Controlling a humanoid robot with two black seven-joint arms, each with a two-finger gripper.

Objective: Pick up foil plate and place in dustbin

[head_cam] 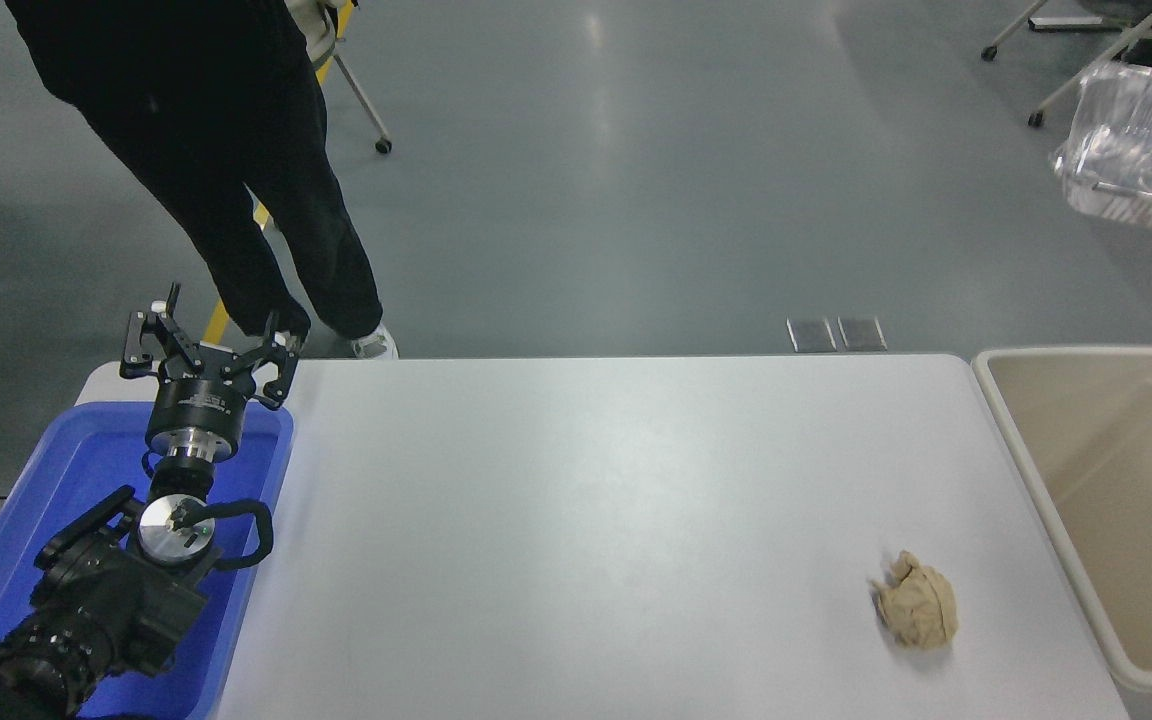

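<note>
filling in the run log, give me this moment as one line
stage: carry | foil plate: in the air at right edge, blurred | dustbin: no plate inside | right gripper: out of view | left gripper: parked, open, over blue bin

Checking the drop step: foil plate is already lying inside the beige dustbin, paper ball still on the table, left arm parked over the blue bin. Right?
Not quite. The head view shows the foil plate up in the air at the upper right edge, not inside the dustbin. The rest holds: paper ball lies on the table, and the left gripper is parked over the blue bin.
</note>
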